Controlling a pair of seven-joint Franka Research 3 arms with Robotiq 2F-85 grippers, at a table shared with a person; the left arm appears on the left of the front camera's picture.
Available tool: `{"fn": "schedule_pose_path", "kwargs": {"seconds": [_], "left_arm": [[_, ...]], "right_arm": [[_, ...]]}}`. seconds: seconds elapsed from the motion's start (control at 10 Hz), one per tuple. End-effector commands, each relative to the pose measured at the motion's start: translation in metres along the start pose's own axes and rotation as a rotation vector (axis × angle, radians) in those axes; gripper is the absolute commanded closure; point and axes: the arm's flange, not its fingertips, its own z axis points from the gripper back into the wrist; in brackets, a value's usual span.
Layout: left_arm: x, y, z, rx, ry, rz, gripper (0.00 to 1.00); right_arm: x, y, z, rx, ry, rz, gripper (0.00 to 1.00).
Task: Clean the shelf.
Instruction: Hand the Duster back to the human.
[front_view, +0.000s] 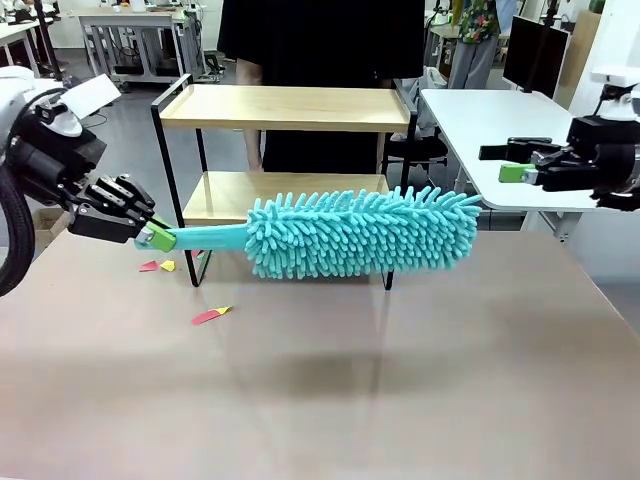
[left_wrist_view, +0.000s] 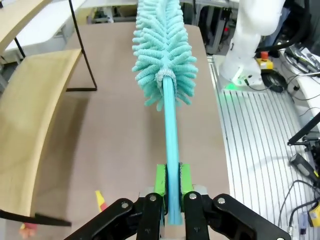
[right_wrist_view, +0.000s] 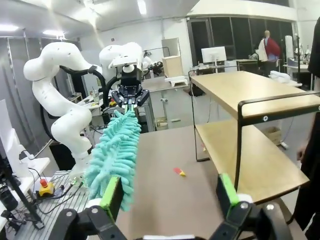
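My left end effector (front_view: 158, 236) clamps the teal duster (front_view: 360, 232) before the shelf (front_view: 285, 108)'s front edge; right end effector (front_view: 512, 172) spread wide, empty, over open worktop (front_view: 320, 400)

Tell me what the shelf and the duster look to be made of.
The shelf: boards look like light wood or wood laminate with a matt finish and faint grain; the frame looks like thin black-painted metal rod. The duster: the head looks like soft turquoise chenille microfibre, with many stubby noodle-like fingers; the handle appears to be smooth turquoise plastic, clamped in the left gripper.
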Motion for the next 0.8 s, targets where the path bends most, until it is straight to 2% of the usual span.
{"fn": "schedule_pose_path", "kwargs": {"seconds": [0.0, 0.7], "left_arm": [[0.004, 0.007, -0.003, -0.019, -0.021, -0.016, 0.86], [0.000, 0.000, 0.000, 0.000, 0.000, 0.000, 0.86]], "right_arm": [[-0.004, 0.008, -0.013, -0.005, -0.007, 0.028, 0.00], [-0.039, 0.035, -0.031, 0.054, 0.112, -0.075, 0.00]]}}
